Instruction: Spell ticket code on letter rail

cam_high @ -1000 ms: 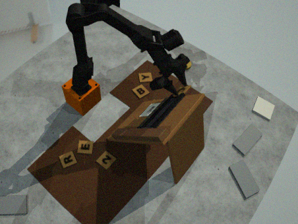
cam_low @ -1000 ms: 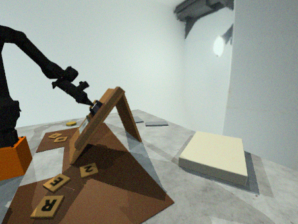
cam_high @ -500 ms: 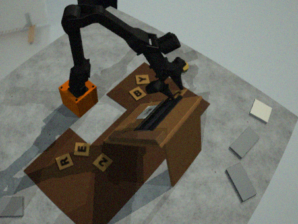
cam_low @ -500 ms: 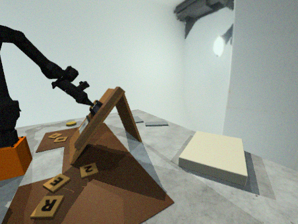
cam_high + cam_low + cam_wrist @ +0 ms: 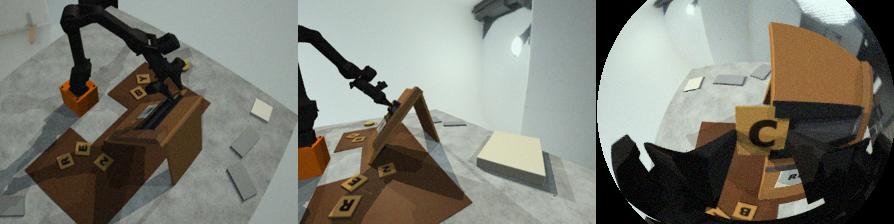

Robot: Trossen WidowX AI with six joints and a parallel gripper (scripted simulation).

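My gripper (image 5: 178, 93) (image 5: 391, 106) (image 5: 761, 133) is shut on the C tile (image 5: 768, 120), which is upright in the wrist view. The tile's right edge is at the end of the dark rail (image 5: 152, 119) (image 5: 821, 111) on the tilted board (image 5: 186, 113) (image 5: 811, 70); whether it is inside the channel is unclear. No letter shows in the visible rail. The ticket (image 5: 144, 115) (image 5: 382, 126) (image 5: 784, 180) is partly covered in the wrist view, its code unreadable. Loose tiles are Y (image 5: 143, 78), B (image 5: 138, 93) (image 5: 745, 210), E (image 5: 82, 148) (image 5: 355, 182), R (image 5: 65, 161) (image 5: 346, 206) and an N or Z (image 5: 103, 161) (image 5: 387, 169).
Brown mats (image 5: 122, 93) (image 5: 423, 191) lie under the loose tiles and board. A cream block (image 5: 261, 110) (image 5: 509, 148) (image 5: 693, 84) and grey slabs (image 5: 244, 141) (image 5: 241, 181) (image 5: 729, 80) lie beyond the board. A small yellow object (image 5: 186, 66) (image 5: 368, 124) is behind the gripper.
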